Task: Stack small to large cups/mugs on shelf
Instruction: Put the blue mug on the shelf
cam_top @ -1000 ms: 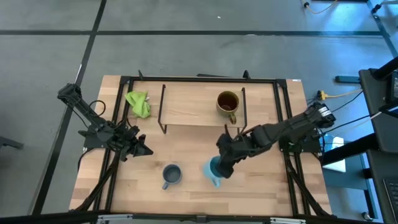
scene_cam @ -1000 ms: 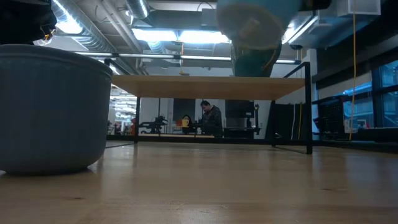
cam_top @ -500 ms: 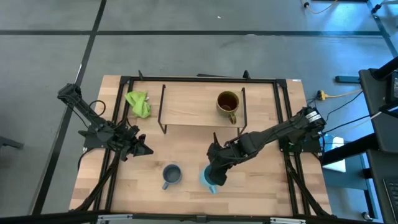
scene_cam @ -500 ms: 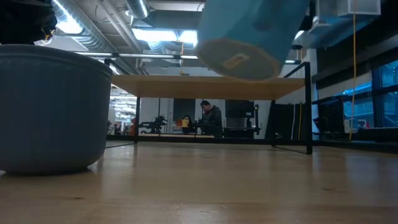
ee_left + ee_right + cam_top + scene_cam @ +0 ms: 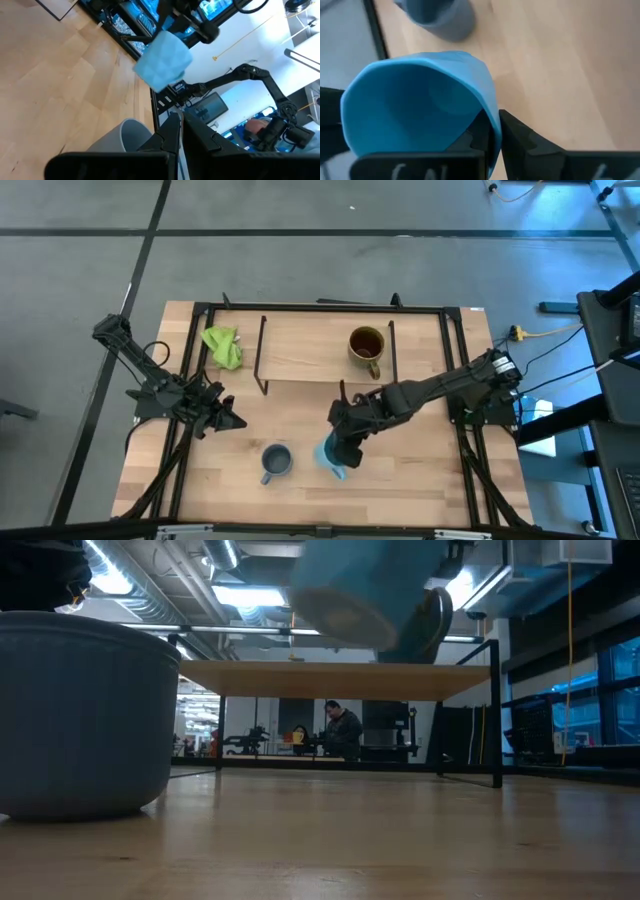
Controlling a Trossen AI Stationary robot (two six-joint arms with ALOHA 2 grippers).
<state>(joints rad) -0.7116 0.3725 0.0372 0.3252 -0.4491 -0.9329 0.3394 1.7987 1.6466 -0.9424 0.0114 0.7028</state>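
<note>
Right pincer (image 5: 338,448) is clamped on the rim of the sky-blue mug (image 5: 327,455), carrying it tilted clear of the table (image 5: 420,470) near the grey-blue mug (image 5: 275,461), likely to nest them; brown mug (image 5: 366,345) waits on the shelf (image 5: 305,350); left pincer (image 5: 228,420) idles at the table's left, fingers together

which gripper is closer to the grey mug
Left. The right gripper holds the sky-blue mug in the air just beside the grey mug; the left gripper waits closer to it, near the table's left edge.
</note>
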